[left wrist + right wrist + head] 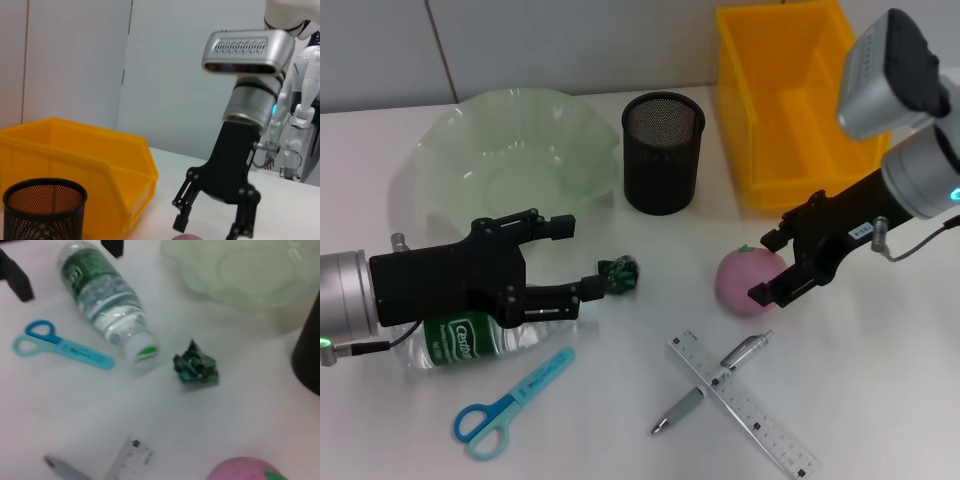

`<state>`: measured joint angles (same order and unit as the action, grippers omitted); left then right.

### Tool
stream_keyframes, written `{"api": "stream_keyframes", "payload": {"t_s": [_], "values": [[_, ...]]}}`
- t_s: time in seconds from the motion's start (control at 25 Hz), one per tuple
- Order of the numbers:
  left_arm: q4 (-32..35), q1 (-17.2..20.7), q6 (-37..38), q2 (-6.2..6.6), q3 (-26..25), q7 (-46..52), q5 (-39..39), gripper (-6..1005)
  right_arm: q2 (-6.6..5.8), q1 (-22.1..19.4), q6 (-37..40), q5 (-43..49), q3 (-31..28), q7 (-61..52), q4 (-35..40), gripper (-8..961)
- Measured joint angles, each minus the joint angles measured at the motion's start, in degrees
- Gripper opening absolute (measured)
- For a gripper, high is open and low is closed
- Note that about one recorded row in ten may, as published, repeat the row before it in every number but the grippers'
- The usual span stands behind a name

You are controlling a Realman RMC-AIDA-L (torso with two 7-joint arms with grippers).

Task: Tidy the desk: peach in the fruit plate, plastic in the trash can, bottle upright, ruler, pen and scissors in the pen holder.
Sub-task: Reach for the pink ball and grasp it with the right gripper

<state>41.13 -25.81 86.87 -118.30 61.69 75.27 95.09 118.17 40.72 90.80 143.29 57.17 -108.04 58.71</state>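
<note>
A: Scissors (510,405) lie nearest the head camera, flat on the desk (880,380), blade cover on. Ruler (745,407) beside them with the pen (712,383) crossed under or over it, can't tell which. None of the three is in the pen holder (663,152).

B: So nothing done yet?

A: As far as I can judge, nothing. Peach (750,280) sits on the desk, not in the fruit plate (510,160). Bottle (460,340) lies on its side. Crumpled green plastic (618,272) is on the desk, well apart from the trash can (790,100), which looks empty.

B: Grippers?

A: Right gripper (775,268) hangs over the peach, jaws wide apart, straddling it, holding nothing; no contact that I can confirm. Left gripper (582,262) is high over the bottle, jaws spread wide, empty, one fingertip well above the plastic.

B: Which step is in hand?

A: Likely the peach grab on the right. Left could go for either plastic or bottle, unclear.

B: Anything hidden?

A: Most of the bottle is covered by the left arm in the head view; the right wrist view shows it whole, cap toward the plastic. Left wrist view cuts off the peach, only a pink sliver at the edge. Trash can's near right corner is behind the right arm.
</note>
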Motion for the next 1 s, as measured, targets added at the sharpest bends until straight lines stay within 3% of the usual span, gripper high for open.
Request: {"api": "stream_keyframes", "payload": {"t_s": [0.12, 0.36, 0.84, 1.0], "values": [[0.01, 0.17, 0.33, 0.02, -0.05, -0.01, -0.24, 861, 0.65, -0.1, -2.2, 1.37, 0.78, 0.55, -0.29, 816], [0.27, 0.42, 1.22, 0.08, -0.78, -0.11, -0.35, 861, 0.78, -0.48, -7.02, 1.65, 5.68, 0.53, -2.73, 816], [0.45, 0.42, 1.89, 0.09, -1.9, -0.14, -0.44, 860, 0.83, -1.14, -10.1, 1.69, 6.19, 0.16, -3.11, 761], [0.44, 0.41, 1.9, 0.09, -1.96, -0.14, -0.44, 860, 0.83, -1.38, -10.49, 1.4, 6.09, 0.22, -3.05, 594]]}}
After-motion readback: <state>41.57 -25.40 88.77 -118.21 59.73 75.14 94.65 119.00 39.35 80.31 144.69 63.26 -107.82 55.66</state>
